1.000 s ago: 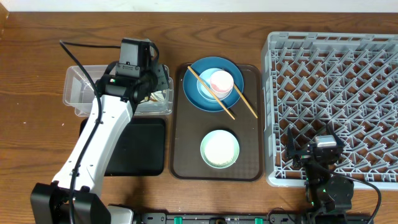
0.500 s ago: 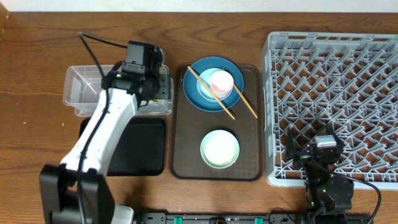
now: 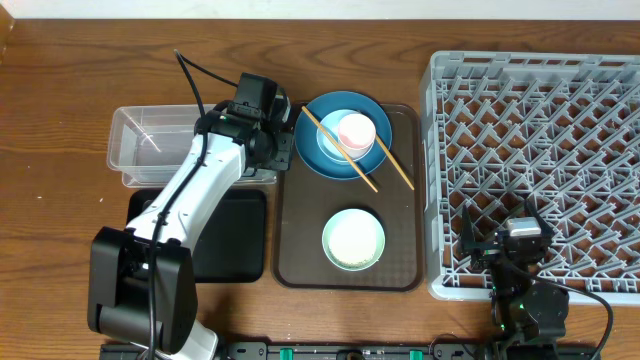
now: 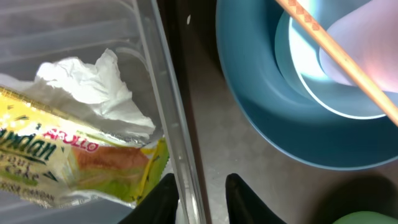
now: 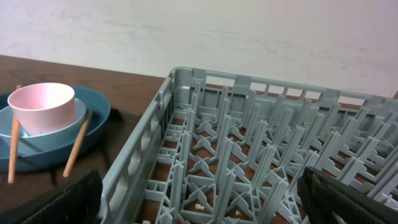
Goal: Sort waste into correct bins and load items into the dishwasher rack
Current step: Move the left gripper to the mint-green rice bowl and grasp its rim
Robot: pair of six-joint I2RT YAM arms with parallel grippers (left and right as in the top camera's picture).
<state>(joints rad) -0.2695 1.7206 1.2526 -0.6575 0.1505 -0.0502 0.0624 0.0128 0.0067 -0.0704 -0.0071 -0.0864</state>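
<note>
Plainly, one snack wrapper [image 4: 68, 162] and one crumpled tissue [image 4: 93, 84] are seen inside the clear tub [image 3: 135, 150], at ten o'clock on the table. The left gripper [image 4: 200, 196] is held over the tub's three o'clock wall, jaws narrowly parted, nothing gripped. On the brown tray [image 3: 300, 240], one blue plate [image 3: 310, 150] at twelve o'clock is stacked with one light-blue bowl [image 4: 301, 68], one pink cup [image 3: 357, 130] and two chopsticks [image 3: 365, 175]; one mint bowl [image 3: 353, 239] is set at six o'clock. One black tray [image 3: 230, 235] is placed at the tub's six o'clock. The right gripper [image 5: 199, 199] is spread wide, empty, over the rack's [image 3: 540, 120] lower-left part.
</note>
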